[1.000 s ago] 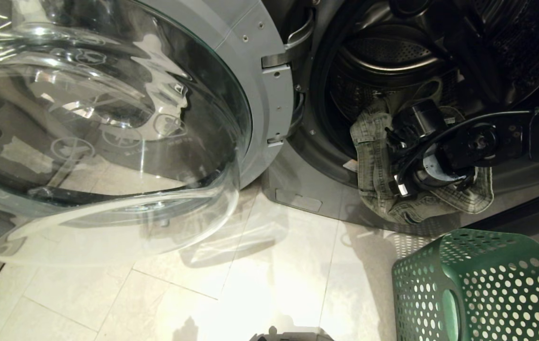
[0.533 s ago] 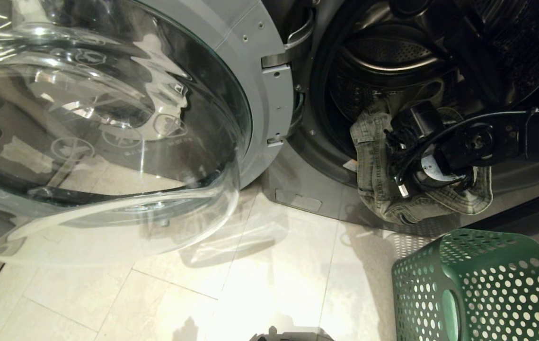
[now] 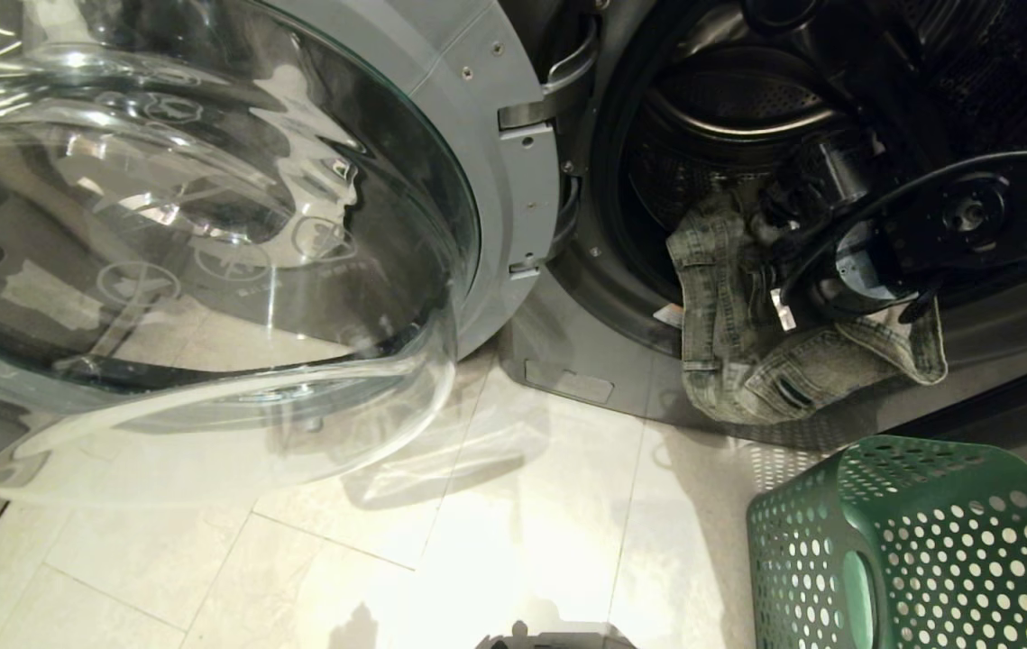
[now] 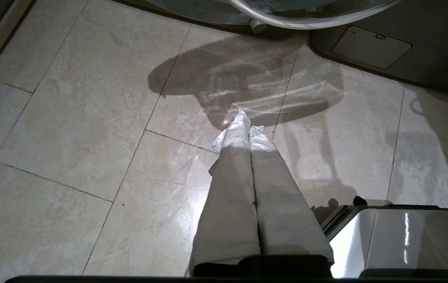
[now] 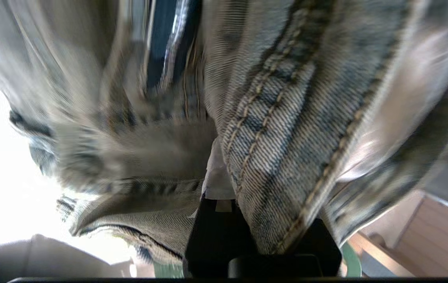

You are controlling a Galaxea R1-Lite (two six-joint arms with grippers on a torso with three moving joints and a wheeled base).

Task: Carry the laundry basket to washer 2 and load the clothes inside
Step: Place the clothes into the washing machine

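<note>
Right wrist view: the right hand (image 5: 224, 184) is seen clamped on a fold of the pale grey-green denim-like garment w/ stitched seams (image 5: 279, 118); fabric fills the picture and is pinched between the fingers. In the head view the same hand (image 3: 824, 194) sits at the mouth of the dark grey front-loading washer w/ perforated steel drum (image 3: 738, 99). The garment (image 3: 747, 351) is draped over the lower door lip, approx. half inside, half hanging down the front toward the tiled floor (image 3: 387, 559). The drum lies beyond the hand, deeper in; judged, the hanging part must be lifted over the lip and carried inward. The round glass door (image 3: 161, 243) stands swung wide to the left. The green plastic basket w/ round-holed sides (image 3: 919, 541) rests on the floor just below the opening, near the right arm. The left hand (image 4: 247, 129) hangs parked over the floor, fingers together, nothing held.
</note>
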